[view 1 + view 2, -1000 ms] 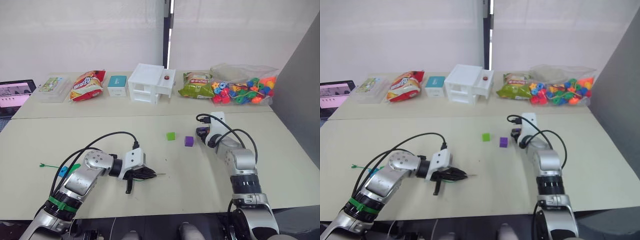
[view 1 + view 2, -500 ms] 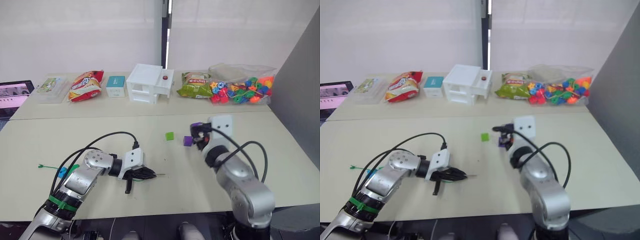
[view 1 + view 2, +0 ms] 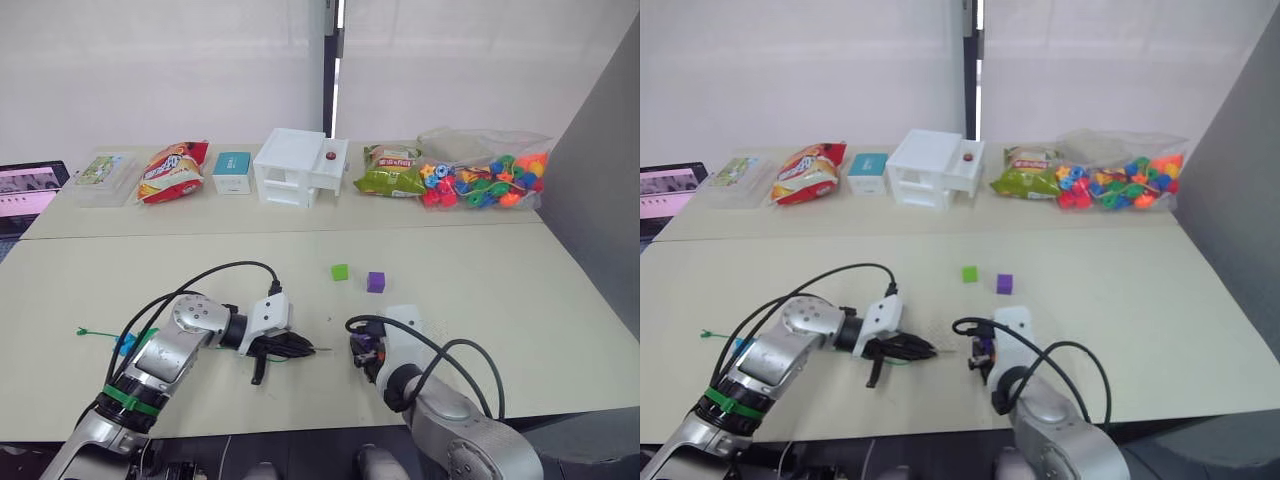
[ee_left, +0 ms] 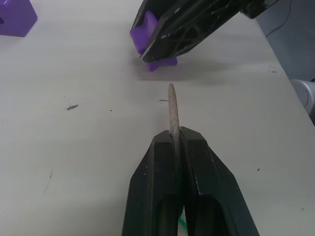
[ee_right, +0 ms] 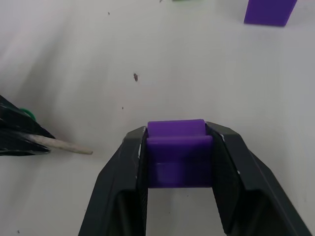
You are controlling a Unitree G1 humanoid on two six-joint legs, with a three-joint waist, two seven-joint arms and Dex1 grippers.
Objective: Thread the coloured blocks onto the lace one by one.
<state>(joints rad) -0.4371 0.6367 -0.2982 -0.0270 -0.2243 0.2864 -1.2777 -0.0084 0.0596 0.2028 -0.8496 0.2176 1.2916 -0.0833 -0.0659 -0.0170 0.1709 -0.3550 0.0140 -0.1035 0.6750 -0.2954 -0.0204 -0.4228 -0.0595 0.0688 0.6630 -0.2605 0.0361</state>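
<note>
On the pale beige tabletop [image 3: 500, 290], the left gripper [image 4: 173, 139] has its two black fingers pressed together on the stiff brownish needle-like tip [image 4: 172, 110] of the thin green lace [image 3: 100, 332], which trails away from the gripper towards the table's left edge, where a small blue cube bead [image 3: 125, 344] sits on it. The tip points at the right gripper [image 5: 177, 135], which is just beside it and pinches a small purple plastic cube bead [image 5: 176, 154] between its fingers, close above the table. Beyond the right gripper, farther from the robot, a second purple cube bead [image 3: 376, 282] rests on the table with a light green cube bead [image 3: 340, 272] just beside it, on the side nearer the left gripper.
</note>
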